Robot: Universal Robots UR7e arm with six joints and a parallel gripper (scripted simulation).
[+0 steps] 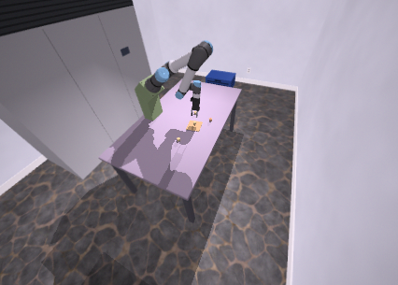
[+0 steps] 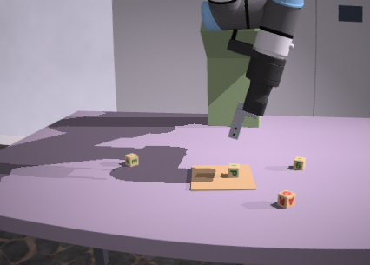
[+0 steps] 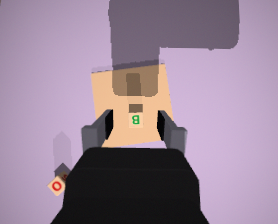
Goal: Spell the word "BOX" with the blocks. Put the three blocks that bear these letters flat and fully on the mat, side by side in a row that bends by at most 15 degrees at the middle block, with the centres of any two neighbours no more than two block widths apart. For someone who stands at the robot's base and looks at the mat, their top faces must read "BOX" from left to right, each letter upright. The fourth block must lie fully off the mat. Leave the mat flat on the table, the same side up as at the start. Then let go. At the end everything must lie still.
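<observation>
A block with a green B on top (image 3: 135,120) (image 2: 234,170) stands flat on the orange mat (image 2: 201,185) (image 3: 105,92) (image 1: 199,126); its B looks upside down in the wrist view. My gripper (image 3: 135,119) (image 2: 234,135) (image 1: 194,115) is open and empty above the mat, its fingers either side of the B block in the wrist view. A block with a red O on top (image 2: 286,199) (image 3: 57,186) (image 1: 210,120) lies off the mat, turned askew. A block with E on a side (image 2: 131,160) (image 1: 177,139) and another green-lettered block (image 2: 299,163) lie off the mat; their top letters are unreadable.
The lilac table (image 2: 143,207) (image 1: 224,101) carries the mat and blocks. The green robot pedestal (image 2: 226,85) (image 1: 150,103) stands behind them in the exterior view. The arm's shadow falls over part of the mat. A blue crate (image 1: 220,78) stands beyond the table.
</observation>
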